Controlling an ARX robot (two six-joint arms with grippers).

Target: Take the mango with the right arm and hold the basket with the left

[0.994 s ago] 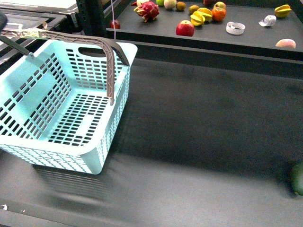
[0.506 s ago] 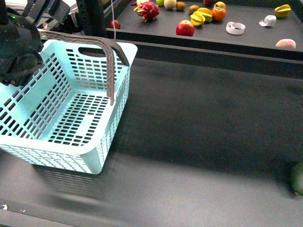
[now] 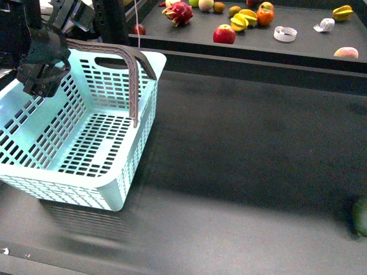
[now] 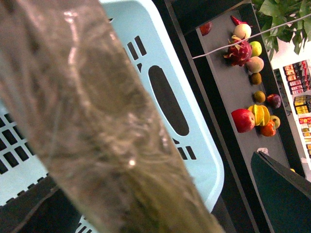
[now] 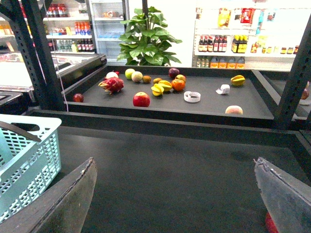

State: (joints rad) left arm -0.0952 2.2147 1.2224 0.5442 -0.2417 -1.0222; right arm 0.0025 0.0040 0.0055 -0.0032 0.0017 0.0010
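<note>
Left gripper at basket far-left rim, beside grey handle, grip cannot be told, right gripper wide open, empty, mango on rear shelf, 1 o'clock, raised shelf lip before it, tape roll at its 10 o'clock, dark green fruit on table, 4 o'clock.

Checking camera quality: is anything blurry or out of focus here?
Left wrist view: a close brown blur, likely the basket handle, fills much of the frame; the shelf behind is sharper. Front view: sharp, soft shadow beside the basket. Right wrist view: sharp.
</note>
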